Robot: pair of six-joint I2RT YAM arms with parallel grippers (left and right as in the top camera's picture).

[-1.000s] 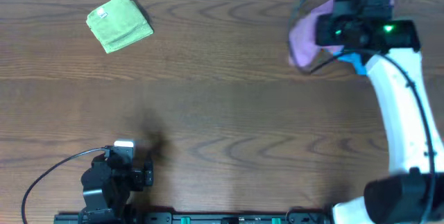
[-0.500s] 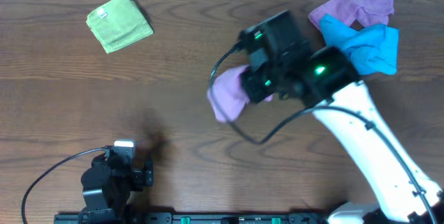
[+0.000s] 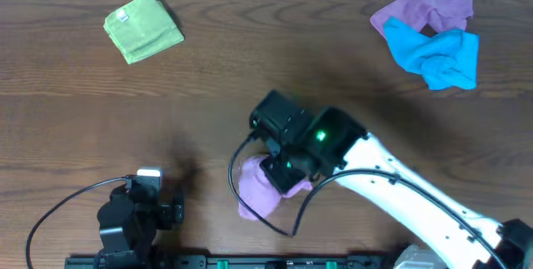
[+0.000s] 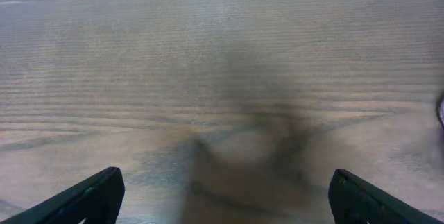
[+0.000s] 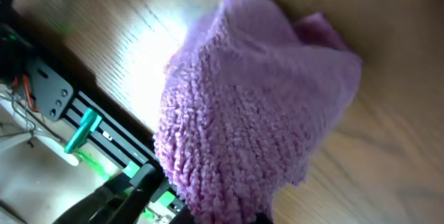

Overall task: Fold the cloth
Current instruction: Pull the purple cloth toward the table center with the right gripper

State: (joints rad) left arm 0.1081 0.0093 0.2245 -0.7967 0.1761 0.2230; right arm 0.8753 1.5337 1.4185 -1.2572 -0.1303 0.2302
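The lilac-purple cloth [image 3: 258, 190] hangs bunched from my right gripper [image 3: 283, 169], near the front middle of the table. In the right wrist view the cloth [image 5: 243, 120] fills the middle of the frame, crumpled, and hides most of the fingers, which are shut on it. No white tag shows on it. My left gripper [image 3: 158, 206] rests at the front left, open and empty; its two fingertips [image 4: 222, 196] sit wide apart over bare wood.
A folded lime-green cloth [image 3: 143, 26] lies at the back left. A second purple cloth [image 3: 416, 9] lies at the back right, with a bright blue cloth [image 3: 437, 52] crumpled on it. The table's front rail [image 5: 76, 123] is close by.
My right arm has swung from the back right corner to the front middle, carrying the purple cloth. The left arm has not moved.
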